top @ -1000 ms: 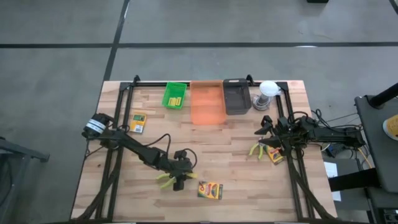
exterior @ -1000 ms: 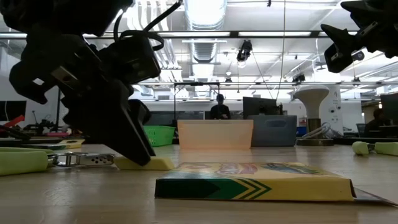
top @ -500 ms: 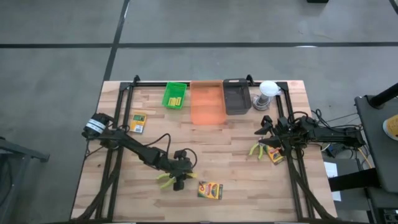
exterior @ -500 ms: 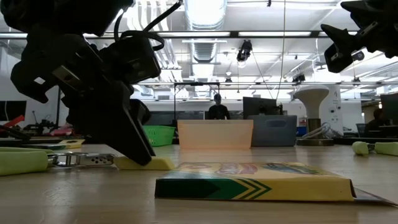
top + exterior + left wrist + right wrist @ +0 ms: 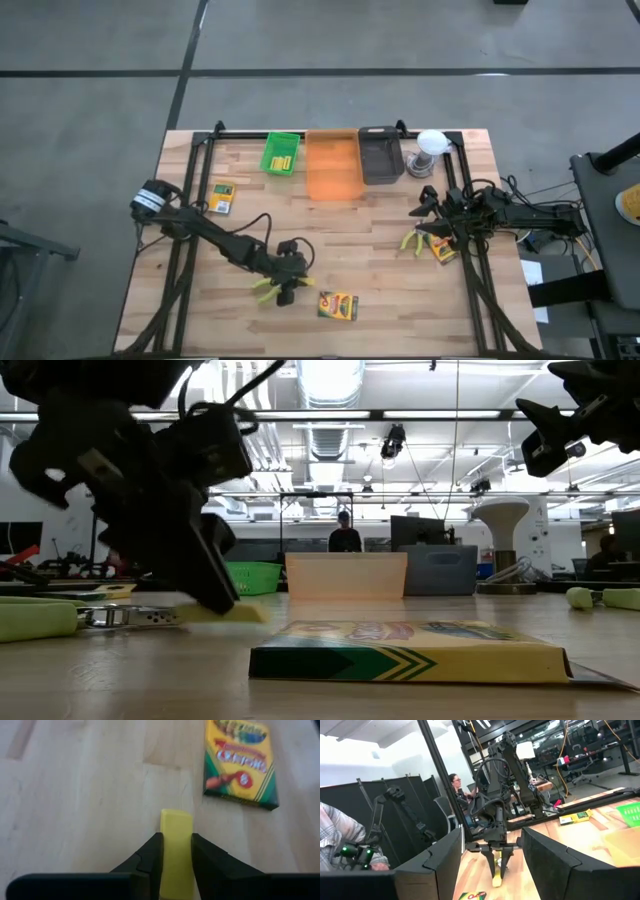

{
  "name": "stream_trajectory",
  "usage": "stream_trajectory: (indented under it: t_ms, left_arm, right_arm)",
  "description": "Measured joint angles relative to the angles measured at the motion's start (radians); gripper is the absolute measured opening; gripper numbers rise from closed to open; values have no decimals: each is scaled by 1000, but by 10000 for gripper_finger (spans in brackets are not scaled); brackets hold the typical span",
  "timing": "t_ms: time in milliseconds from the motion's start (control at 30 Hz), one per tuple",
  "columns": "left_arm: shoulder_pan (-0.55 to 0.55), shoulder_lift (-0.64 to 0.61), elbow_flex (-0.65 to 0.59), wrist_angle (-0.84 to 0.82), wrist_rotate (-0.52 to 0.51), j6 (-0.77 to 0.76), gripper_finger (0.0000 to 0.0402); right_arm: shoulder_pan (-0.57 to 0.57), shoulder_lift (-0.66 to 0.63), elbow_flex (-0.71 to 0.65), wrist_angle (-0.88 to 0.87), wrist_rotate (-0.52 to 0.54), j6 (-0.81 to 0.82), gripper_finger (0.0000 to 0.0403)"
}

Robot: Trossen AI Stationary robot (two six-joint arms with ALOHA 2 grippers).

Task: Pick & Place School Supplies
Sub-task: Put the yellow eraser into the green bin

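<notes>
Left gripper [image 5: 176, 851]: clamped on a short yellow block [image 5: 176, 840], one finger on each long side; the block sits near the counter's [image 5: 190, 300] front edge, left of centre, its underside at or just off the wood in the low view.
Block handling: judged light, rigid, smooth-sided; a pinch across the narrow width near its middle looks sound. May slip if the hold is shallow.
Crayon box [image 5: 338, 305]: flat cardboard, lying just beside the block, toward the front edge. Judged light and slightly crushable; best taken across its short width by the edges.
Yellow-handled pliers [image 5: 266, 287]: on the counter close by the left gripper; heavier at the metal end by my estimate, so take them near the pivot.
Right gripper [image 5: 424, 208]: hangs above the counter near the right edge, fingers parted, holding nothing.
Second pliers [image 5: 410, 240]: below the right gripper, next to another crayon box [image 5: 442, 249].
Third crayon box [image 5: 222, 195]: near the left edge.
Hidden: the block's rear half lies between the fingers; whether it has left the wood I cannot tell. Green tray [image 5: 281, 153] contents too small to name.
</notes>
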Motion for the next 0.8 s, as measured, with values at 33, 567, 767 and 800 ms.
stream_trajectory:
  t_ms: [33,567,767,800]
  left_arm:
    - [0,-9,2,-4,-3,-3,92]
    - [18,-198,289,-568,-346,-206,92]
    - [87,-231,473,-960,-403,-647,92]
    - [100,-234,504,-1019,-404,-702,92]
  right_arm:
    - [0,0,0,0,0,0,201]
    - [0,0,0,-1,0,0,201]
    - [0,0,0,0,0,0,201]
    - [0,0,0,-1,0,0,201]
